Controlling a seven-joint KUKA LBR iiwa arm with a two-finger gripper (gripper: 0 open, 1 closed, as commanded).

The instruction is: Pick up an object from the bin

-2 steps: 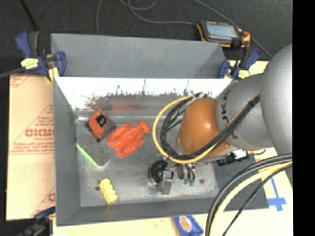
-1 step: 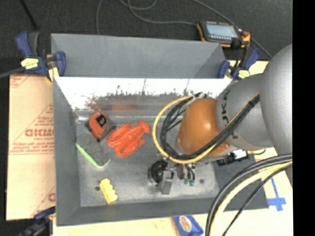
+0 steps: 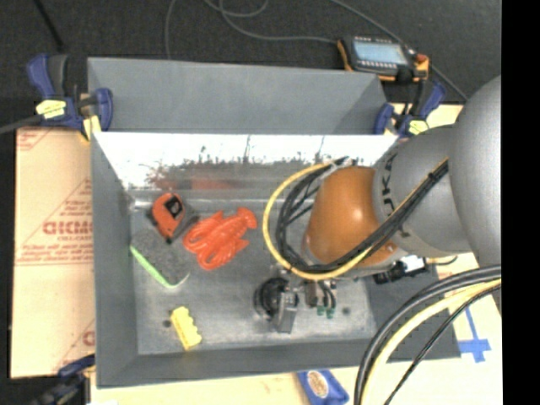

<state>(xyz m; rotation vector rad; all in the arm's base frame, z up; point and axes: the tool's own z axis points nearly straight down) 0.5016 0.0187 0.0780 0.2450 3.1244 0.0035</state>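
Presently the arm [image 3: 439, 192] enters from the right of the frame and bends down into the grey metal bin [image 3: 228, 99]. Its orange cover [image 3: 342, 213] sits over the bin's right half. Yellow and black cables [image 3: 272, 218] loop round the left side of that cover.

The gripper [image 3: 297, 306] is low in the bin, at lower centre of the frame, close to the front wall. The wrist hardware above hides much of it, so it cannot be told whether it is spread or closed, and nothing can be confirmed as held.

Nearest item: a dark rounded object [image 3: 270, 296] lies on the bin floor at lower centre, directly against the gripper's left side. Its kind cannot be made out, and whether the two actually touch is not clear.

Other contents, all left of the gripper and apart from it:
- A red-orange plastic toy [image 3: 221, 236] with several claw-like limbs lies at centre-left of the bin.
- An orange and black tape measure [image 3: 169, 212] is just up and left of the toy.
- A grey sponge [image 3: 160, 258] with a green edge lies flat below the tape measure, near the left wall.
- A yellow block [image 3: 186, 327] with studs on top sits alone at the lower left of the floor — well apart from the rest.
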